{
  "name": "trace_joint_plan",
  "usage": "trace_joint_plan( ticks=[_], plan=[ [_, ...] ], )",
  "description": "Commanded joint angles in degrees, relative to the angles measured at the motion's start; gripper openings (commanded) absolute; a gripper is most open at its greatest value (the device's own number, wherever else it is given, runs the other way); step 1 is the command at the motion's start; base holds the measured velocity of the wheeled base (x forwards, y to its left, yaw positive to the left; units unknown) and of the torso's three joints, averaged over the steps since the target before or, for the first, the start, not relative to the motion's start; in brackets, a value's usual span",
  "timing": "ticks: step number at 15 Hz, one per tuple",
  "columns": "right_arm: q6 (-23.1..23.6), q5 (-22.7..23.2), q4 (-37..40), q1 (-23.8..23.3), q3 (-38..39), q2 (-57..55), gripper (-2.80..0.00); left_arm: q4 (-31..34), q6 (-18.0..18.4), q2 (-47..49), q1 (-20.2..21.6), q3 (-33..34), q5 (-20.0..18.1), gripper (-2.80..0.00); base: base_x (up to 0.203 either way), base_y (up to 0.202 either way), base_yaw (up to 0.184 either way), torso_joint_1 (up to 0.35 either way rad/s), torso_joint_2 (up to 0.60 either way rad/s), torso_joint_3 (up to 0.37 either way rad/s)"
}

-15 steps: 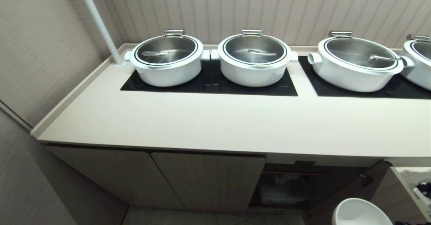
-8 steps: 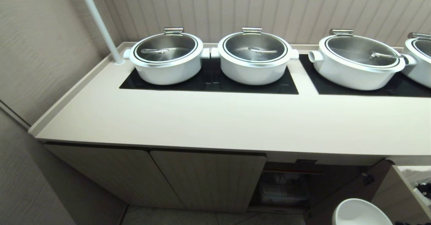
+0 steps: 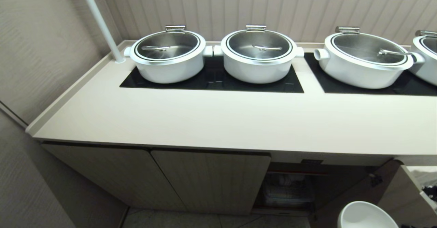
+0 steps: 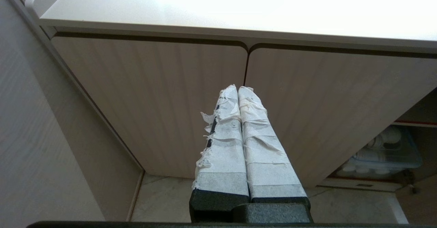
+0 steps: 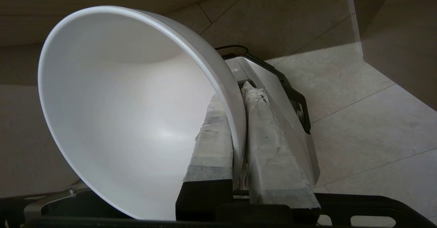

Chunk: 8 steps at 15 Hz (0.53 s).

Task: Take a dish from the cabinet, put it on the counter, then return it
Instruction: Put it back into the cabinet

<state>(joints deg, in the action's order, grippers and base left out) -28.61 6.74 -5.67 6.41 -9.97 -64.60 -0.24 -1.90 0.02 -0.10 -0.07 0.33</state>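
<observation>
The right claw (image 5: 239, 118) is clamped on the dish (image 5: 129, 112) rim; the open cabinet (image 3: 290, 187) lies ahead, lower right; the left claw (image 4: 238, 89) is closed, empty.

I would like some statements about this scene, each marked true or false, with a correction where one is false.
1. The right pincer grips the dish by its rim. True.
2. The dish stands on the counter. False: it is held below counter level, in front of the cabinet.
3. The left pincer is shut and holds nothing. True.
4. Every cabinet door is closed. False: the compartment on the right stands open, with a container of white ware inside.
5. The pots on the black glass panels have no lids. False: each wears a steel lid.
</observation>
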Motion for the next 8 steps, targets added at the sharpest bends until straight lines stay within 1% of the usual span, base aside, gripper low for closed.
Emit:
trace_joint_plan(
  ticks=[1,5,8],
  plan=[
    [-0.22,0.03,-0.04,0.00,0.04,-0.09,-2.80,-0.02,-0.03,-0.02,0.01,0.07,0.02,-2.80,0.000,0.000,0.000,-0.076,0.16,0.090],
    [-0.30,-0.06,-0.04,0.00,0.13,-0.09,-2.80,-0.02,-0.03,-0.02,0.01,-0.01,-0.01,-2.80,0.000,0.000,0.000,-0.101,0.22,0.120],
    [-0.48,-0.06,-0.04,0.00,0.48,-0.09,-2.80,-0.02,-0.03,-0.02,0.01,0.07,0.02,-2.80,0.000,0.000,0.000,-0.136,0.29,0.159]
  ],
)
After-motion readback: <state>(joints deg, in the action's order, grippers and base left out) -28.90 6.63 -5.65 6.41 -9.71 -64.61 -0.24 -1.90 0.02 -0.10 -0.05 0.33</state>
